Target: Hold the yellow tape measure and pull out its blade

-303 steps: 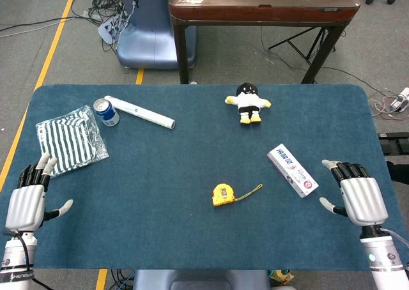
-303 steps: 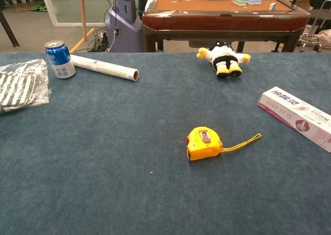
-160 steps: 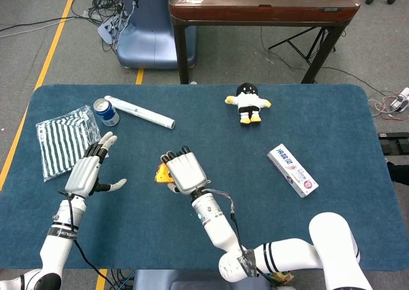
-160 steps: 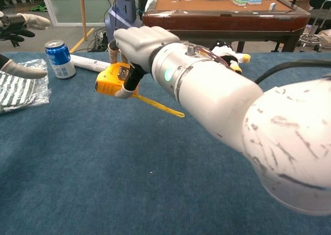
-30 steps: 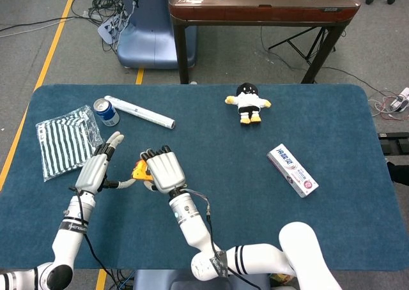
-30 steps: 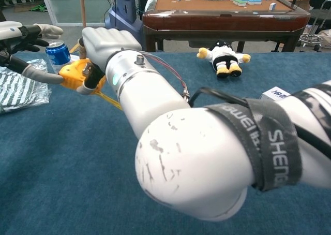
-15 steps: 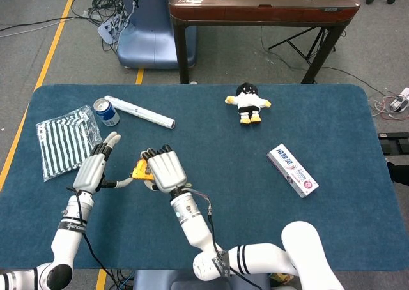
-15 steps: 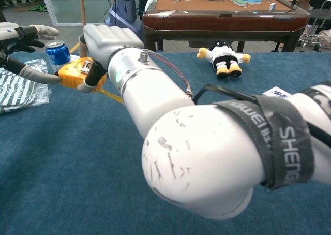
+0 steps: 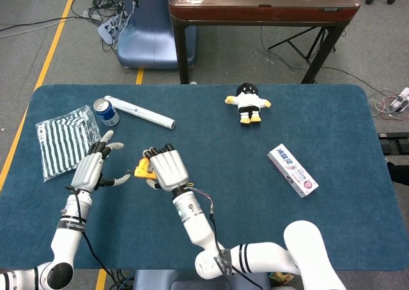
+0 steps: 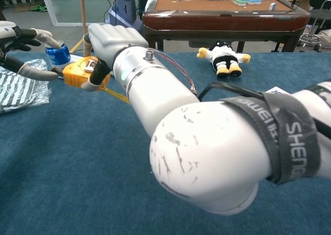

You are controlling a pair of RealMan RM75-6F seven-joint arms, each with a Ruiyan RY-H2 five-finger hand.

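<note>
My right hand (image 9: 165, 168) grips the tape measure (image 10: 81, 72), my left hand (image 9: 91, 168) spread beside it, while "SHENG" on my arm strap (image 10: 289, 142) reads only in the chest view.

The head view looks steeply down from above the bench (image 9: 319, 124), taking in its whole blue top and the floor beyond the far edge. The chest view sits low and close, looking down at a slant across the bench (image 10: 77, 157), with the right arm filling about a third of the frame. Both share the right robot hand (image 9: 165, 168) (image 10: 111, 41), and the left robot hand (image 9: 89, 168) (image 10: 20, 38) beside it.
</note>
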